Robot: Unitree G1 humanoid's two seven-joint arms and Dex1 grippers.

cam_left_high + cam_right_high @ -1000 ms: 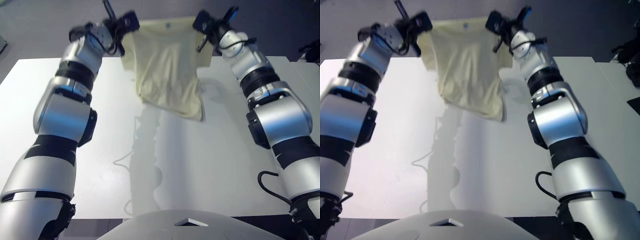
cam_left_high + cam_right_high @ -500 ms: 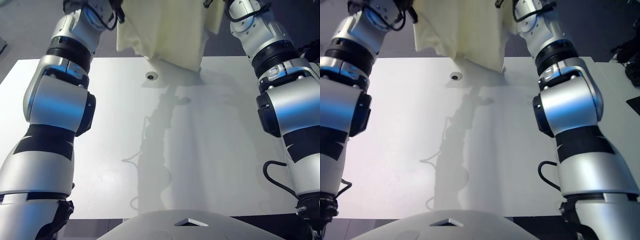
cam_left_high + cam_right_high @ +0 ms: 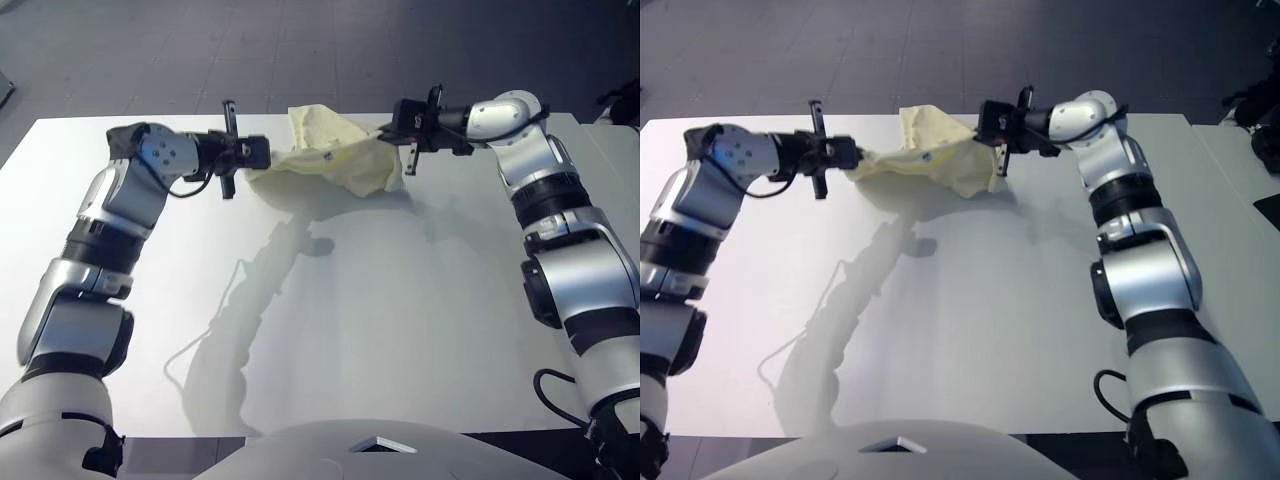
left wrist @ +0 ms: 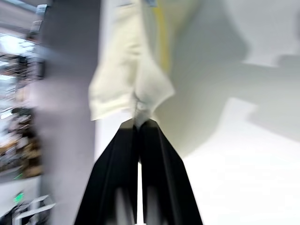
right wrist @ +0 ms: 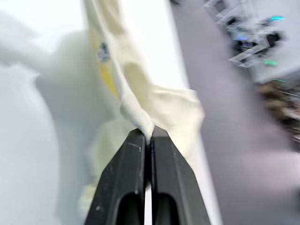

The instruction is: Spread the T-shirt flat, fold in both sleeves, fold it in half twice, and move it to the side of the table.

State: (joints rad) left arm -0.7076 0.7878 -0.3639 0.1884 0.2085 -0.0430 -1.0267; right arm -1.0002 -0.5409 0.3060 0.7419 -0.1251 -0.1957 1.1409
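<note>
The white worktop takes up the lower and middle part of the head views. The two arms rise from the bottom corners and turn inward toward the upper middle of the frame.

At upper left of centre, the left gripper points toward the middle. Its two black fingers are pressed together on a bunched corner of the pale yellow T-shirt. In the left wrist view the fingertips of this gripper meet with a fold of the cloth pinched between them, and the fabric fans out just past them.

At upper right of centre, the right gripper faces the left one. It sits slightly higher in the frame and is also clamped on the T-shirt. In the right wrist view its fingers close on a rolled hem of the cloth.

The T-shirt hangs crumpled between the two grippers, not spread out. It sags in the middle, and its lower folds appear to rest on the worktop close to the far edge. A hump of fabric rises at the back, near the top centre of the frame. A small label shows on the front fold.

Beyond the far edge of the worktop lies grey floor.
</note>
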